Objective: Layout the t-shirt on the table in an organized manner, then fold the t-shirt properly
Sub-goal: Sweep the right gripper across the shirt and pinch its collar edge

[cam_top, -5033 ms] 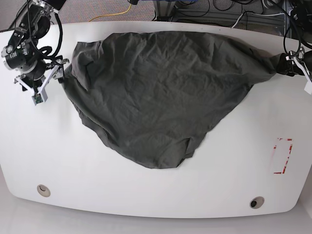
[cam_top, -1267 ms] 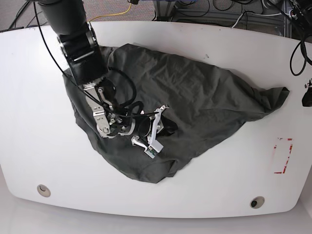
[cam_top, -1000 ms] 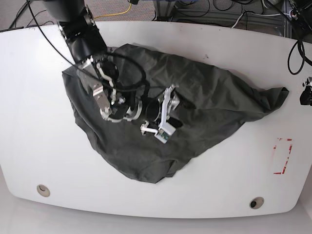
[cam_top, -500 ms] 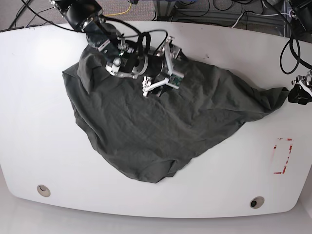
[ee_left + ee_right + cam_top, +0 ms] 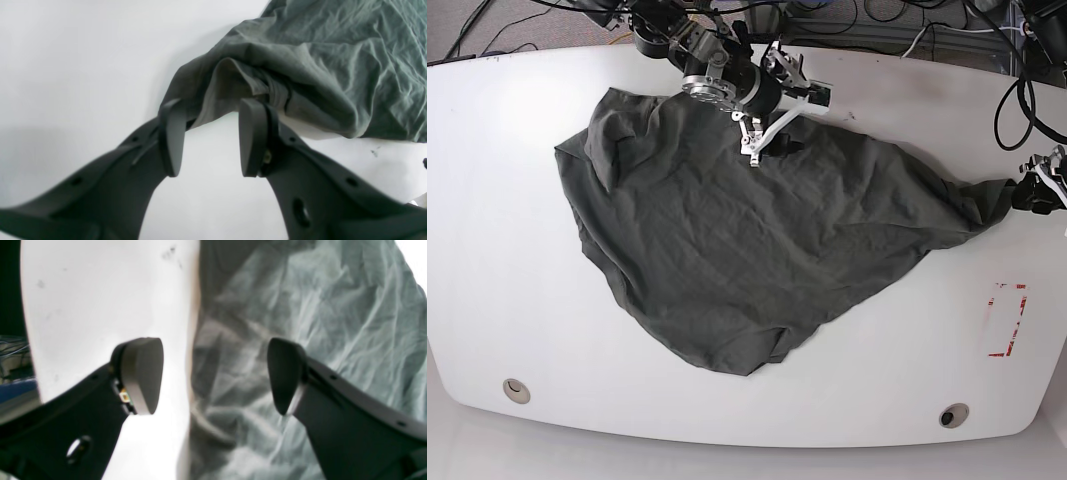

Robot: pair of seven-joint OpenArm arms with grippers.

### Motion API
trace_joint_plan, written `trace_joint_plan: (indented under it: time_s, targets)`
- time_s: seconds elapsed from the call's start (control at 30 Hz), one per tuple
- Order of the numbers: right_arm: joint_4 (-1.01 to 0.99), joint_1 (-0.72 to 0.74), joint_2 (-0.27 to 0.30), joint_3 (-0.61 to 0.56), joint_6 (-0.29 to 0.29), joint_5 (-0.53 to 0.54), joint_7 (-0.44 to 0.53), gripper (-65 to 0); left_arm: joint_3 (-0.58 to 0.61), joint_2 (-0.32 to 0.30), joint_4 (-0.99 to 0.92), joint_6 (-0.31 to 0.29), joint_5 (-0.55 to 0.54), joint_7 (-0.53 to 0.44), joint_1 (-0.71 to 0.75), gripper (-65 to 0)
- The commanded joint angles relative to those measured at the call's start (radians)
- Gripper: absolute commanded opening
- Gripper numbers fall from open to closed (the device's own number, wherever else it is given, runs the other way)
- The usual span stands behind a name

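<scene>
The dark grey-green t-shirt (image 5: 747, 240) lies spread and wrinkled across the white table (image 5: 497, 250). My right gripper (image 5: 784, 118) hovers open over the shirt's far edge. In the right wrist view its wide-apart fingertips (image 5: 213, 373) straddle the cloth edge (image 5: 300, 306) and bare table (image 5: 83, 290). My left gripper (image 5: 1030, 192) sits at the shirt's right tip (image 5: 997, 200). Seen from the left wrist, it is open (image 5: 211, 133), with a bunched fold of the shirt (image 5: 233, 80) just beyond the fingertips and table showing between them.
A red tape rectangle (image 5: 1007, 320) marks the table at the right. Two grommet holes (image 5: 516, 390) (image 5: 953, 414) sit near the front edge. Cables (image 5: 907, 30) lie beyond the far edge.
My right arm came down a little and swung to the shirt's far edge, jaws a little wider. My left gripper moved a little toward the front, still at the shirt's right tip. The shirt's upper part shifted slightly.
</scene>
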Motion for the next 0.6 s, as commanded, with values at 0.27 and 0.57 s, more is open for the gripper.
trace_joint_plan:
  time_s: [0.27, 0.57]
  targets:
    - [-0.151, 0.007, -0.071, 0.05, -0.052, -0.128, 0.178, -19.0, -0.013, -0.025, 0.018, -0.001, -0.016, -0.02, -0.01, -40.6]
    - [-0.264, 0.041, -0.078, 0.075, -0.164, -0.149, 0.284, -19.3, -0.014, -0.025, 0.018, -0.001, -0.016, -0.02, -0.009, -40.6]
